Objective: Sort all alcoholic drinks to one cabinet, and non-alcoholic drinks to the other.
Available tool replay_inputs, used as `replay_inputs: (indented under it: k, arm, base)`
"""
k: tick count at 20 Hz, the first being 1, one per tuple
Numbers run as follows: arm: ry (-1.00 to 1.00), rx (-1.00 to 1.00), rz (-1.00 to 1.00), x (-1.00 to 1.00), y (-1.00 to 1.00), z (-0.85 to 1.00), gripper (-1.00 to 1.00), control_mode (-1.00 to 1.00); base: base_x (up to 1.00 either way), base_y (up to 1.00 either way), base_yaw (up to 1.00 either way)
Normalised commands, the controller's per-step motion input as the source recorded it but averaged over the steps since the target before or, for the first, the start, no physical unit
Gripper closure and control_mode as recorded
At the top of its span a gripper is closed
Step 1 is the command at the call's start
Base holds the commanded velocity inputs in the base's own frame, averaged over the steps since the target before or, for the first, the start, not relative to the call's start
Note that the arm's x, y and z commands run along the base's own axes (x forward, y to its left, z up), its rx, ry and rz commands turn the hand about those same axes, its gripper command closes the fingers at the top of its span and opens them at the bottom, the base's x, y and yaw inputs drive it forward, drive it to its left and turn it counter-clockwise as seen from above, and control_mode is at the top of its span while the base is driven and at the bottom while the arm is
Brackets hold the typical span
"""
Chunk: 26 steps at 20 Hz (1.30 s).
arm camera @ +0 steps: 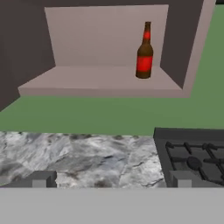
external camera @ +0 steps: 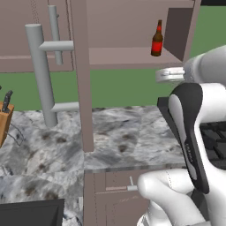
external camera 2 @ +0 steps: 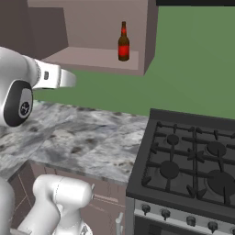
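You get flat, even rendered light with no glare and no visible source. The cabinet (arm camera: pixel 109 48) interior falls dim toward its side walls, and the brown bottle (arm camera: pixel 145 51) looks soft-edged and coarse, without edge distortion.

Tool (arm camera: pixel 111 180) wide open, empty

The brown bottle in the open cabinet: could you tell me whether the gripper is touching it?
Apart. In the hand view the brown bottle stands upright on the cabinet shelf, with green wall and counter between it and the open gripper.
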Motion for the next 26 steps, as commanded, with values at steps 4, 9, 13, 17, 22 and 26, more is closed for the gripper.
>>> replay_inputs:
  k: [4, 9, 13, 17, 22, 26]
  arm:
    - [-0.10, 0.04, 0.04, 0.00, 0.02, 0.00, -1.00, -1.00]
    - [-0.07, 0.04, 0.02, 0.00, 0.00, 0.00, -1.00, -1.00]
    - [-0.01, 0.03, 0.00, 0.00, 0.00, 0.00, -1.00, -1.00]
    - [0.00, 0.01, 0.00, -0.08, 0.00, 0.00, -1.00, -1.00]
    - [0.02, 0.00, 0.00, -0.13, 0.00, 0.00, -1.00, -1.00]
    - [0.02, 0.00, 0.00, -0.15, 0.00, -0.01, -1.00, -1.00]
  base:
    - [0.00, 0.00, 0.00]
    - [0.00, 0.00, 0.00]
    - [0.00, 0.00, 0.00]
    - [0.00, 0.00, 0.00]
    - [0.00, 0.00, 0.00]
    - [0.00, 0.00, 0.00]
